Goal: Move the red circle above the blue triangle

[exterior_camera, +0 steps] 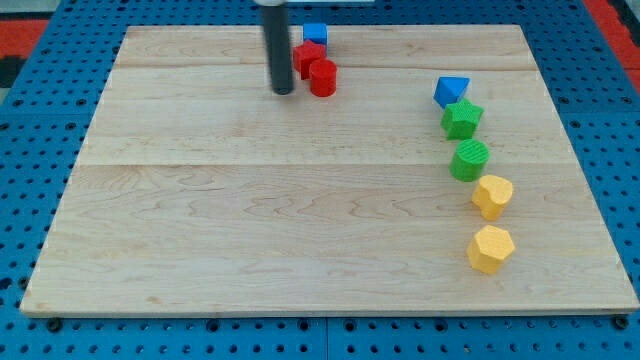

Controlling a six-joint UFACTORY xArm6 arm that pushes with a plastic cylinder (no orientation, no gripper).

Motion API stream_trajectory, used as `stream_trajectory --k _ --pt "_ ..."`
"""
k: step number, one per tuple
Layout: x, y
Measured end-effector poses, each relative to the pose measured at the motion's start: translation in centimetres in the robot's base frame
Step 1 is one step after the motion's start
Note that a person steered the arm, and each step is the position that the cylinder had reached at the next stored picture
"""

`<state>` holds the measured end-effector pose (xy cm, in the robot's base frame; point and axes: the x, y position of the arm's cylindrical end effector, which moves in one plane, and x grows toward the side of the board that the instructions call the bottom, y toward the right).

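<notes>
Board: wooden table top fills most of the frame; eight blocks on it.
Rod: my tip stands in the upper middle, just to the left of the red pair; contact I cannot tell.
Jaws: there are none, only a plain rod, so nothing to spread or pinch.
Red circle: red circle is in the upper middle, touching a second red block.
Blue triangle: blue triangle is in the upper right, well apart from the circle.
Handling: I judge the circle light, stiff, easy to slide; push low on its left side, toward the right.
Count: two red, two blue (one is the blue cube), two green, two yellow.
</notes>
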<state>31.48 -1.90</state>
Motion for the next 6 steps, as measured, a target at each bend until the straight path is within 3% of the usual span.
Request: stream_trajectory --k 2,4,6 --pt "-1.6 -2.0" --pt "-3.2 11.1" --pt "-3.3 12.0"
